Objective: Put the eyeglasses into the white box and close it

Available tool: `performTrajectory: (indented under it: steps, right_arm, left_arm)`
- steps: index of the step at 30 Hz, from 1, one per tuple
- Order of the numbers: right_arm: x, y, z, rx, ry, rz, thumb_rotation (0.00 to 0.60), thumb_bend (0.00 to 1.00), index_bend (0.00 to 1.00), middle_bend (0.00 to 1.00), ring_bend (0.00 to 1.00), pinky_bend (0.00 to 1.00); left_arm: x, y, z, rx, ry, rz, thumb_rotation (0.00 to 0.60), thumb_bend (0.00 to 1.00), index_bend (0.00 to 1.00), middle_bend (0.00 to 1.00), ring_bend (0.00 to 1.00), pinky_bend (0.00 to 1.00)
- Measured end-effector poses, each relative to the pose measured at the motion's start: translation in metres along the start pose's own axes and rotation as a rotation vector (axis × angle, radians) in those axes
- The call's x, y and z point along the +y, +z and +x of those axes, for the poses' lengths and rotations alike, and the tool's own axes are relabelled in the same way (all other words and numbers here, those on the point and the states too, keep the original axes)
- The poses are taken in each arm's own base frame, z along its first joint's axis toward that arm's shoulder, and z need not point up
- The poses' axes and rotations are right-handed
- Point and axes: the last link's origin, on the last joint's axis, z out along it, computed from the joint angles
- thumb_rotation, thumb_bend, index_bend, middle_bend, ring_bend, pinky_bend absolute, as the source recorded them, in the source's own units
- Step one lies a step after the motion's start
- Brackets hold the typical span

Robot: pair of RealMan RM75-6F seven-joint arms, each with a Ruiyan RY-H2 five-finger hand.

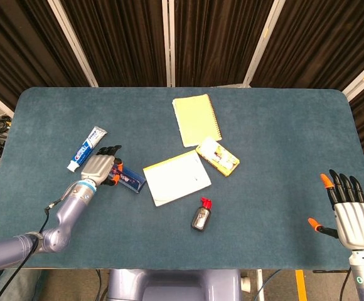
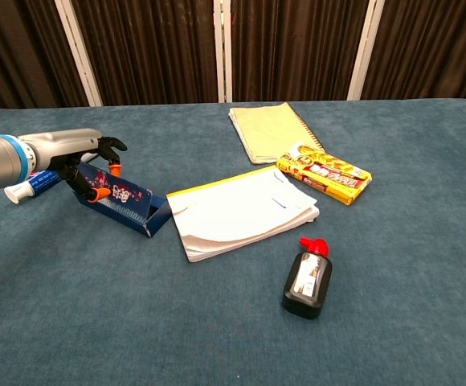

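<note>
The box [image 1: 128, 180] [image 2: 123, 201] lies left of centre on the blue table, blue with a patterned lid. The lid now stands steeply tilted and faces the chest view, so the inside is hidden. No eyeglasses show in either view. My left hand [image 1: 100, 169] [image 2: 91, 167] grips the box's left end, fingers over its top edge. My right hand [image 1: 349, 212] hovers at the table's near right corner, fingers spread and holding nothing; only the head view shows it.
A toothpaste tube [image 1: 86, 148] [image 2: 29, 186] lies just behind the left hand. A white notepad [image 1: 176, 177] touches the box's right end. Further right are a yellow packet [image 1: 217, 157], a black ink bottle [image 1: 201, 214] and a yellow notebook [image 1: 196, 119].
</note>
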Motion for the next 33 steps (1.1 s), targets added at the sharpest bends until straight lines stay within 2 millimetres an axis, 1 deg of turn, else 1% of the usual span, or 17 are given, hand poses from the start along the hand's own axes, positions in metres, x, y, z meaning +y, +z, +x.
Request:
performTrajectory:
  steps: [3, 4, 6, 7, 8, 9, 10, 11, 12, 13, 17, 20, 22, 26, 29, 33]
  right_arm:
    - [0.000, 0.000, 0.000, 0.000, 0.000, -0.001, 0.600, 0.00, 0.00, 0.00, 0.00, 0.00]
    - [0.000, 0.000, 0.000, 0.000, 0.000, -0.002, 0.600, 0.00, 0.00, 0.00, 0.00, 0.00]
    - [0.000, 0.000, 0.000, -0.001, 0.000, -0.002, 0.600, 0.00, 0.00, 0.00, 0.00, 0.00]
    - [0.000, 0.000, 0.000, -0.001, 0.000, -0.002, 0.600, 0.00, 0.00, 0.00, 0.00, 0.00]
    - [0.001, 0.000, 0.000, -0.001, -0.001, -0.002, 0.600, 0.00, 0.00, 0.00, 0.00, 0.00]
    - [0.001, 0.000, 0.000, 0.000, -0.001, -0.003, 0.600, 0.00, 0.00, 0.00, 0.00, 0.00]
    - [0.001, 0.000, 0.000, 0.000, -0.001, -0.003, 0.600, 0.00, 0.00, 0.00, 0.00, 0.00]
    - [0.001, 0.001, 0.000, 0.000, -0.001, -0.004, 0.600, 0.00, 0.00, 0.00, 0.00, 0.00]
    - [0.001, 0.001, 0.000, 0.000, 0.000, -0.005, 0.600, 0.00, 0.00, 0.00, 0.00, 0.00]
    - [0.001, 0.001, 0.000, 0.000, 0.000, -0.005, 0.600, 0.00, 0.00, 0.00, 0.00, 0.00]
    - [0.001, 0.000, 0.000, 0.000, -0.001, -0.004, 0.600, 0.00, 0.00, 0.00, 0.00, 0.00]
    - [0.001, 0.000, 0.000, 0.001, -0.001, -0.004, 0.600, 0.00, 0.00, 0.00, 0.00, 0.00]
    - [0.001, 0.000, 0.001, 0.003, -0.001, -0.004, 0.600, 0.00, 0.00, 0.00, 0.00, 0.00]
    - [0.001, 0.000, 0.001, 0.005, 0.001, -0.006, 0.600, 0.00, 0.00, 0.00, 0.00, 0.00]
    - [0.001, 0.000, 0.001, 0.002, 0.000, -0.005, 0.600, 0.00, 0.00, 0.00, 0.00, 0.00]
    - [0.001, 0.000, 0.000, -0.001, -0.003, -0.006, 0.600, 0.00, 0.00, 0.00, 0.00, 0.00]
  left_arm:
    - [0.000, 0.003, 0.001, 0.006, 0.001, 0.005, 0.600, 0.52, 0.62, 0.00, 0.00, 0.00]
    - [0.000, 0.004, 0.001, 0.007, 0.002, 0.007, 0.600, 0.52, 0.60, 0.00, 0.00, 0.00]
    - [0.001, 0.006, 0.001, 0.006, 0.004, 0.009, 0.600, 0.51, 0.53, 0.00, 0.00, 0.00]
    - [0.001, 0.006, 0.000, 0.004, 0.006, 0.010, 0.600, 0.50, 0.45, 0.00, 0.00, 0.00]
    - [0.001, 0.007, 0.000, 0.003, 0.007, 0.010, 0.600, 0.48, 0.35, 0.00, 0.00, 0.00]
    - [0.001, 0.007, -0.001, 0.004, 0.006, 0.010, 0.600, 0.47, 0.26, 0.00, 0.00, 0.00]
    - [0.001, 0.008, -0.001, 0.005, 0.004, 0.009, 0.600, 0.46, 0.14, 0.00, 0.00, 0.00]
    - [0.002, 0.008, -0.001, 0.008, 0.002, 0.006, 0.600, 0.44, 0.05, 0.00, 0.00, 0.00]
    - [0.002, 0.008, -0.001, 0.011, 0.000, 0.003, 0.600, 0.42, 0.02, 0.00, 0.00, 0.00]
    - [0.003, 0.008, 0.000, 0.016, -0.002, -0.001, 0.600, 0.40, 0.00, 0.00, 0.00, 0.00]
    - [0.005, 0.007, 0.005, 0.057, -0.011, -0.025, 0.600, 0.33, 0.00, 0.00, 0.00, 0.00]
    - [0.005, 0.004, 0.010, 0.087, -0.024, -0.046, 0.600, 0.30, 0.00, 0.00, 0.00, 0.00]
    - [0.004, 0.002, 0.013, 0.097, -0.025, -0.053, 0.600, 0.29, 0.00, 0.00, 0.00, 0.00]
    - [-0.003, -0.004, 0.017, 0.097, 0.000, -0.062, 0.600, 0.23, 0.00, 0.00, 0.00, 0.00]
    - [-0.009, -0.005, 0.014, 0.067, 0.035, -0.064, 0.600, 0.19, 0.00, 0.00, 0.00, 0.00]
    - [-0.014, -0.002, 0.005, 0.024, 0.081, -0.063, 0.600, 0.19, 0.00, 0.00, 0.00, 0.00]
